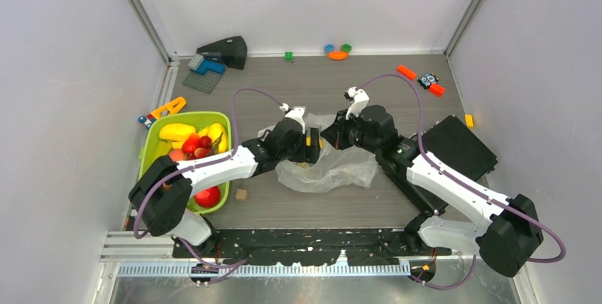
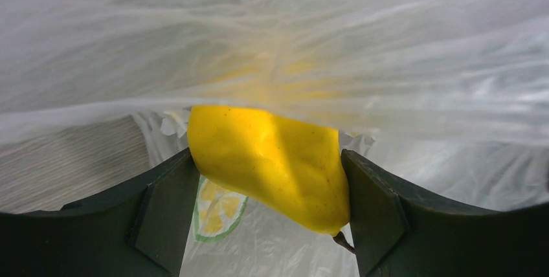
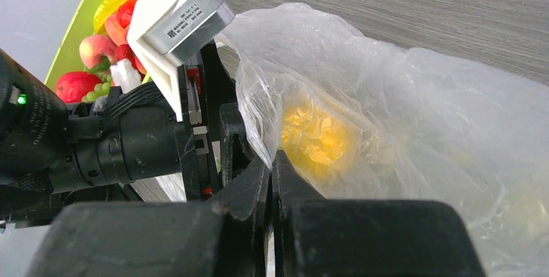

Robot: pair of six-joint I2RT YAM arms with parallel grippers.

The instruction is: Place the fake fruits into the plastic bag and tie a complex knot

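A smooth yellow fake fruit with a short stem sits between the fingers of my left gripper, which is shut on it. Its upper part lies under the film of the plastic bag. Seen from above, the left gripper is at the mouth of the crumpled bag mid-table. My right gripper is shut on the bag's rim, facing the left one. The yellow fruit glows through the film. Several more fake fruits lie in the lime-green tray, among them a red apple.
A small tan cube lies by the tray. Toy bricks, a grey plate and a black wedge sit at the back left. Orange toys are at the back right. A black box is under the right arm.
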